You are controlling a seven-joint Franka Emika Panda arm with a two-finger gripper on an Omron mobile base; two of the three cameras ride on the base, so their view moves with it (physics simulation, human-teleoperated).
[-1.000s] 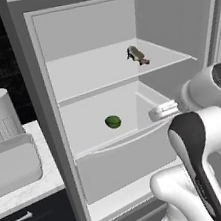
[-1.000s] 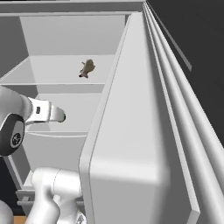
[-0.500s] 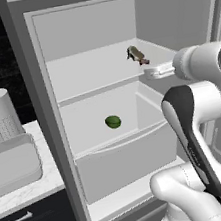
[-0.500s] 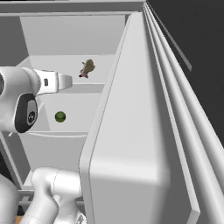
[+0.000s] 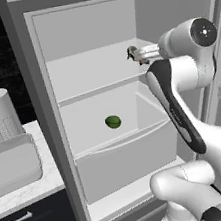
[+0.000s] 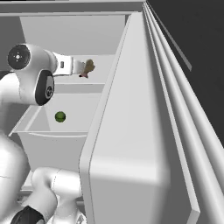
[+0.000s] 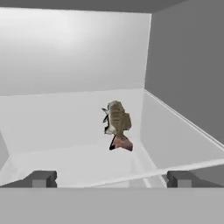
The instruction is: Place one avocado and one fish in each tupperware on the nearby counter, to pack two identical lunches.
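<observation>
An olive-brown fish [image 7: 117, 122] lies on the fridge's upper shelf toward its right side, also seen as the fish [image 5: 132, 53] and the fish [image 6: 89, 67]. My gripper [image 7: 111, 178] hovers at the shelf's front edge, pointed at the fish, open, with nothing between its fingers; it shows as the gripper [image 5: 141, 55] and the gripper [image 6: 82, 68] just short of the fish. A round green avocado [image 5: 113, 121] rests in the compartment below, the same avocado [image 6: 60, 116]. A grey tupperware [image 5: 12, 181] sits on the white marbled counter [image 5: 29, 192] to the fridge's left.
A paper towel roll [image 5: 3, 117] stands behind the tray on the counter. The open fridge door [image 6: 144, 131] stands to the right of the arm. The fridge's side walls and the shelf's front lip bound the gripper's room.
The arm has risen from the lower compartment's level to the upper shelf, bringing the gripper up close to the fish. Jaws stayed open; fish and avocado have not moved.
</observation>
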